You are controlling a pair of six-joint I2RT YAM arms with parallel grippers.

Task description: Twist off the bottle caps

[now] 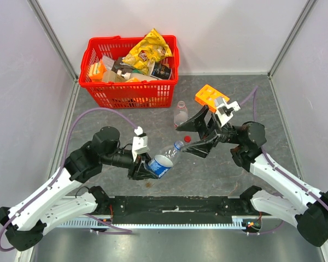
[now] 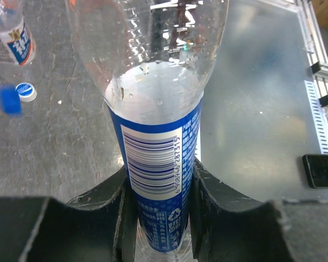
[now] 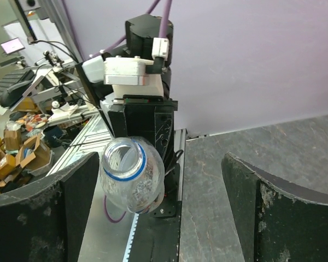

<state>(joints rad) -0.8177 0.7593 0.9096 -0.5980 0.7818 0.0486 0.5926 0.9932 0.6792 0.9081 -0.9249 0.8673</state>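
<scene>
My left tool (image 2: 161, 218) pinches the blue-labelled bottle (image 2: 156, 158) around its label, neck pointing toward my right tool (image 3: 161, 158). Its mouth (image 3: 124, 159) is open, blue ring showing. A blurred blue cap (image 2: 10, 101) is just beside a pale cap (image 2: 26, 91) on the desk (image 2: 251, 109); can't tell if it's touching down. A second bottle (image 1: 180, 113) stands upright beyond. My right tool is spread wide, gripping nothing.

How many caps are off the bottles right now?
3. A red cap lies on the table near the held bottle neck; a pale cap and a blurred blue cap show beside it in the left wrist view. More may be hidden.
</scene>
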